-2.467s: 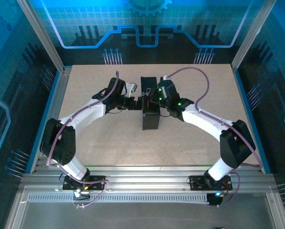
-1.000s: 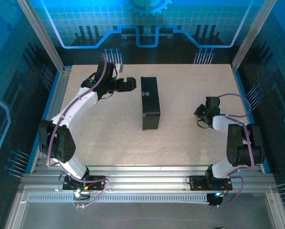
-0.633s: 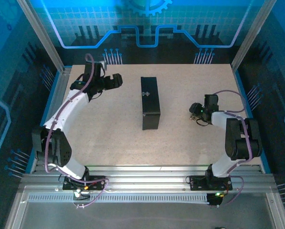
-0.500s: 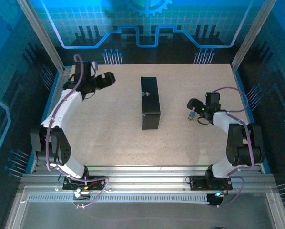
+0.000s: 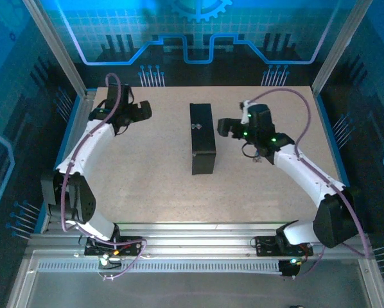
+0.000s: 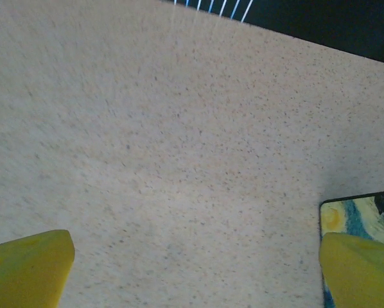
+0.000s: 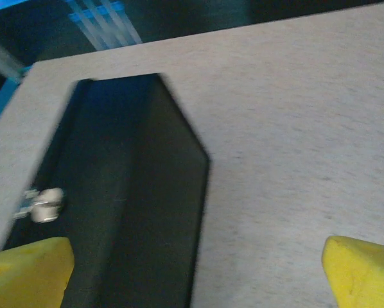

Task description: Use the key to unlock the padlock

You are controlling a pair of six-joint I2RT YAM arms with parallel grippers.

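The padlock (image 7: 43, 204) is a tiny silvery lump hanging on the left side of the dark box (image 7: 124, 212); from above the padlock (image 5: 193, 126) sits on the box (image 5: 203, 138) near its middle. My right gripper (image 7: 195, 256) is open and empty, hovering over the box's right edge; in the top view the right gripper (image 5: 223, 126) is just right of the box. My left gripper (image 6: 195, 256) is open over bare table, with the box's painted lid corner (image 6: 362, 215) at its right. From above the left gripper (image 5: 141, 110) is at the far left. I cannot tell where the key is.
The speckled beige table (image 5: 147, 173) spreads around the box. A small pale speck (image 5: 259, 158) lies on the table under my right forearm; I cannot tell what it is. Metal frame posts and blue panels stand along the table's edges.
The right arm swung from the table's right side to just beside the box. The left arm, which had pulled back toward the far left, has hardly moved since.
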